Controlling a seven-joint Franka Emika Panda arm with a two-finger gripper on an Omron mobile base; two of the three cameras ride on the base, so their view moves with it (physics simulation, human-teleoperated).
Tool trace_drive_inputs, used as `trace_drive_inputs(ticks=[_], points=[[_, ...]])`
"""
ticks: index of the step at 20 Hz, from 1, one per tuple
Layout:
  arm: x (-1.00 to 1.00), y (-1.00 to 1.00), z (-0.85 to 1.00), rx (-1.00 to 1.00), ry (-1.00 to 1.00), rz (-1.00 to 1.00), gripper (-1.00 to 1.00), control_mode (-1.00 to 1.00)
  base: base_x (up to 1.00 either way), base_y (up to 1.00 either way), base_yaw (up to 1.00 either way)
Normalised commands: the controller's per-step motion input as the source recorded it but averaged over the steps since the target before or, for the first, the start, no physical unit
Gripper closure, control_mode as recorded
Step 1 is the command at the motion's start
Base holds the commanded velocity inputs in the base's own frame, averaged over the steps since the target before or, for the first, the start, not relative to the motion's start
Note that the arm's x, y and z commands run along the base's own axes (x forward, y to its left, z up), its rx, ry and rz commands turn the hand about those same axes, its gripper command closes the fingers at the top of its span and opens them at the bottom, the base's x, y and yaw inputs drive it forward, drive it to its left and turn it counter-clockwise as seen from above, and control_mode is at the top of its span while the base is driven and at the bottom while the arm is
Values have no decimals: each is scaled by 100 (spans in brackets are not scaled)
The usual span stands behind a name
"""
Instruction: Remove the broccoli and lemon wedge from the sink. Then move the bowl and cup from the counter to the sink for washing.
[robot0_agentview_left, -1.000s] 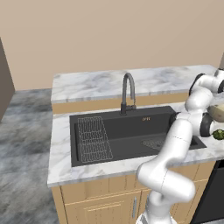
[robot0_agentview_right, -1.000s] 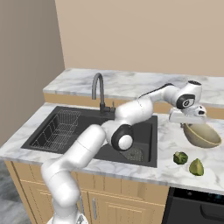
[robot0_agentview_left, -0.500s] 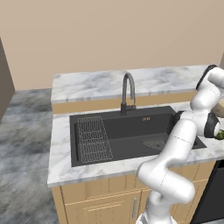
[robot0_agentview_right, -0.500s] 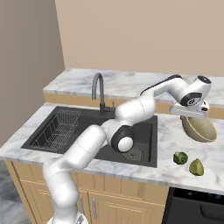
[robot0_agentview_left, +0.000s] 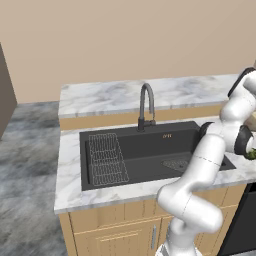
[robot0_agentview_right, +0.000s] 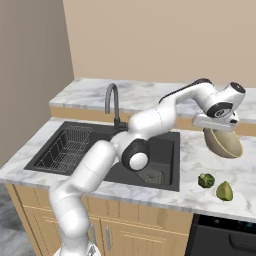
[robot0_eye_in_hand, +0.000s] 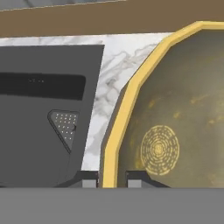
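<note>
The claw (robot0_eye_in_hand: 110, 183) pinches the yellow rim of the wide tan-yellow glossy bowl (robot0_agentview_right: 223, 143), one finger inside and one outside, holding it tilted above the white grey-veined marble desk (robot0_agentview_right: 200, 150), right of the matte black rectangular sink (robot0_agentview_right: 75, 150). The bumpy dark green broccoli (robot0_agentview_right: 205, 180) and smooth yellow-green lemon wedge (robot0_agentview_right: 224, 191) lie on the desk nearby.
</note>
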Motion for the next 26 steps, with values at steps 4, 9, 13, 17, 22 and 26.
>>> trace_drive_inputs(ticks=[4,9,13,17,22,26], points=[[-20,31,9,-10,0,9,100,-100,0,0,0],[-26,34,3,-11,-3,10,100,-100,0,0,0],[-27,32,9,-6,-11,9,100,-100,0,0,0],[-29,38,15,-6,-18,9,100,-100,0,0,0],[-30,34,10,-5,-20,9,100,-100,0,0,0],[-22,34,6,-9,-5,10,100,-100,0,0,0]])
